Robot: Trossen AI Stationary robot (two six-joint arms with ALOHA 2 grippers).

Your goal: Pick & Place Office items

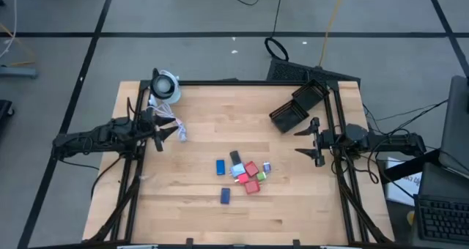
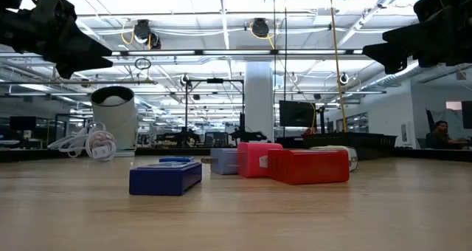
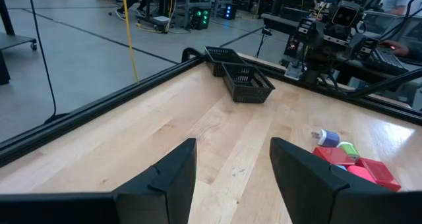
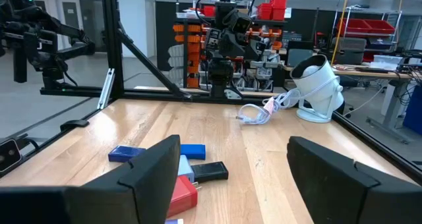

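The office items point(image 1: 245, 173) lie in a loose cluster on the wooden table's middle: blue point(image 1: 220, 167), black point(image 1: 235, 158), red point(image 1: 251, 168), green point(image 1: 261, 177) and lilac point(image 1: 266, 167) blocks. One blue block point(image 1: 226, 195) lies apart, nearer the front edge. The low view shows a blue block point(image 2: 166, 177) and a red one point(image 2: 308, 166) flat on the wood. My left gripper point(image 1: 163, 132) hovers open above the table's left side, left of the cluster, with nothing between its fingers point(image 3: 232, 145). My right gripper point(image 1: 304, 141) hovers open at the right side point(image 4: 234, 141).
Two black mesh baskets point(image 1: 297, 106) stand at the far right of the table. A round white-and-black device point(image 1: 165, 86) stands at the far left corner, with a white coiled cable point(image 1: 174, 129) just beside my left gripper. Bare wood lies along the near edge.
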